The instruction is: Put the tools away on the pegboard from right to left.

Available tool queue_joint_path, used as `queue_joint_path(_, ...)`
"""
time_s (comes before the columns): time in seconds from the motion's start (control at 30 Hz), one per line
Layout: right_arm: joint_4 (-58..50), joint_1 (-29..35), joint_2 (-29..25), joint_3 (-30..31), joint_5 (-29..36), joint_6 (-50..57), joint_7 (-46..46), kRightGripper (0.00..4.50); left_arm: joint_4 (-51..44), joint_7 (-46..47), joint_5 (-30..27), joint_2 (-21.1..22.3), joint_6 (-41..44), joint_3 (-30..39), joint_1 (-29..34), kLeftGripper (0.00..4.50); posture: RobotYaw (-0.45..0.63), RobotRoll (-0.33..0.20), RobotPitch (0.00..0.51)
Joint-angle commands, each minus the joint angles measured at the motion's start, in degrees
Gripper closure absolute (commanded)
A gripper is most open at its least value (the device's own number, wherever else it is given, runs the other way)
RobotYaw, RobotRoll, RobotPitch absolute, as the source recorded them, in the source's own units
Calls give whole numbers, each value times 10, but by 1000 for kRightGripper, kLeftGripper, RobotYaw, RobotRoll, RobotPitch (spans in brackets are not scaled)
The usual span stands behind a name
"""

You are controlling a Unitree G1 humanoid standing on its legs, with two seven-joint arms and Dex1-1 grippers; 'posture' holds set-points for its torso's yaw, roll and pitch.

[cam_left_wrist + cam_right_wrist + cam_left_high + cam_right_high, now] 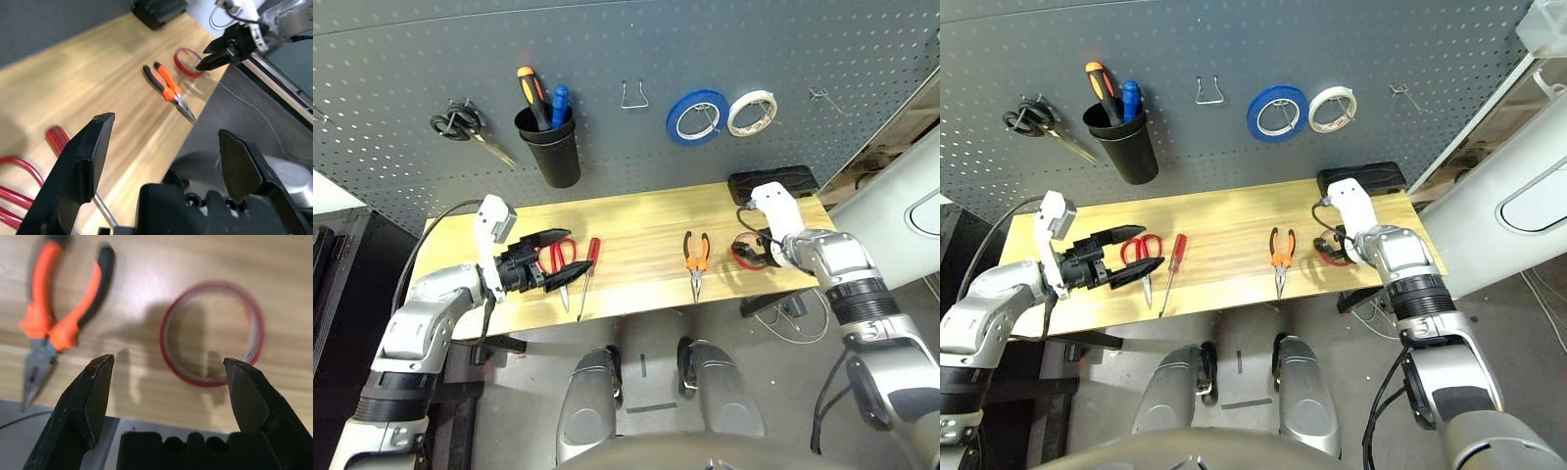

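Four tools lie on the wooden table below the dark grey pegboard. From the right they are a thin red tape ring, orange-and-black pliers, a slim red-handled screwdriver and red-handled scissors. My right gripper is open and hovers just over the near side of the tape ring, holding nothing. At the left end my left gripper is open above the scissors, and its fingers are empty.
On the pegboard hang black-handled scissors, a black cup with two tools in it, a blue tape roll, a white tape roll and bare hooks. A black box sits at the table's back right corner.
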Motion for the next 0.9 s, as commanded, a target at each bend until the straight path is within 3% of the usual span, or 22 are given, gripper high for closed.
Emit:
queue_joint_path(0.03,51,-7,20,5,-18,-30,-25,0,-24,-3,-10,2,16,-2,15,38,-9,0,258)
queue_joint_path(0.27,162,-39,58,5,-30,-87,-39,0,-30,3,-9,-1,22,-3,17,38,6,0,253)
queue_joint_path(0.4,252,-62,75,-3,-38,-155,-51,926,-38,15,-8,-6,27,-6,12,0,20,0,243)
queue_joint_path(0.6,318,-83,80,-15,-44,-202,-62,3187,-43,32,-8,-14,28,-4,6,0,24,0,210)
queue_joint_path(0.73,281,-81,60,-14,-52,-211,-67,4470,-34,41,-2,-24,20,-8,-6,0,10,0,171)
queue_joint_path(0.9,131,-43,23,-10,-62,-175,-66,4470,-28,63,-5,-42,14,7,-11,0,-24,0,130)
